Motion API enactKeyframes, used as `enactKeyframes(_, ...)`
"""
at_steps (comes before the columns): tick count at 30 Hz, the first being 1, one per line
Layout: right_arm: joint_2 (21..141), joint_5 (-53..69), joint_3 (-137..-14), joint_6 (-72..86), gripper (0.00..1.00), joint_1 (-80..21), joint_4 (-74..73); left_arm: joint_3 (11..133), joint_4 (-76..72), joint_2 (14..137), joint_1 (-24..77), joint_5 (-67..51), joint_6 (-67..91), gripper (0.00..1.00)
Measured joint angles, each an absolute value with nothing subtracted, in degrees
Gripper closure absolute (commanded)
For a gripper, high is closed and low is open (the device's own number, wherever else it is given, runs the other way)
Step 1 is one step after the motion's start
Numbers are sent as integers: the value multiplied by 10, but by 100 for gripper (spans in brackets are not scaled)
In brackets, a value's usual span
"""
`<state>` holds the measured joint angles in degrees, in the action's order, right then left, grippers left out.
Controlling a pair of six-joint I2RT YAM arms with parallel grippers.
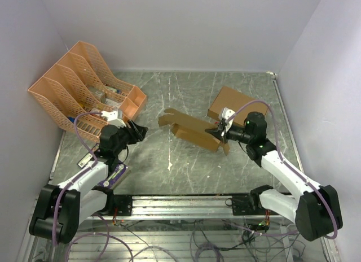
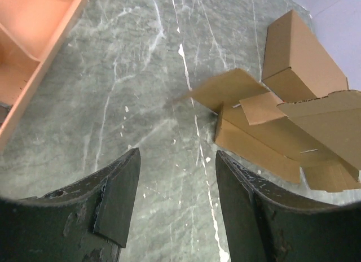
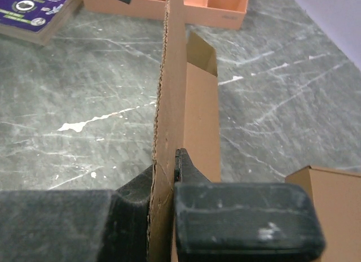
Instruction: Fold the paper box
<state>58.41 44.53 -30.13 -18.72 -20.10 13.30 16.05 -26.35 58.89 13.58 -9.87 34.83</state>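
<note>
The paper box (image 1: 189,131) is a partly folded brown cardboard sheet held up over mid-table, with flaps sticking out to the left. My right gripper (image 1: 219,130) is shut on the sheet's right end. In the right wrist view an upright cardboard wall (image 3: 169,75) is pinched between the fingers of my right gripper (image 3: 165,163), its torn edge facing left. My left gripper (image 1: 139,132) hovers left of the sheet, apart from it. In the left wrist view my left gripper (image 2: 177,154) is open over bare table, and the paper box (image 2: 265,140) is ahead to the right.
A larger ready-made brown box (image 1: 231,103) sits just behind the right gripper and shows again (image 2: 299,53) (image 3: 333,205). An orange file organiser (image 1: 84,87) stands at the back left. A purple packet (image 1: 115,174) lies by the left arm.
</note>
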Motion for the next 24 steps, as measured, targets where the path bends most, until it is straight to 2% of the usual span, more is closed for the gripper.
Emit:
enactKeyframes(6,624,499,-334,-183,100,-146,109,163,-326,635,136,-92,332,33)
enactKeyframes(15,632,552,-335,-195,100,-143,78,189,-386,710,136,-96,314,33)
enactKeyframes(24,664,592,-335,-176,100,-108,75,208,-489,818,136,-149,286,34)
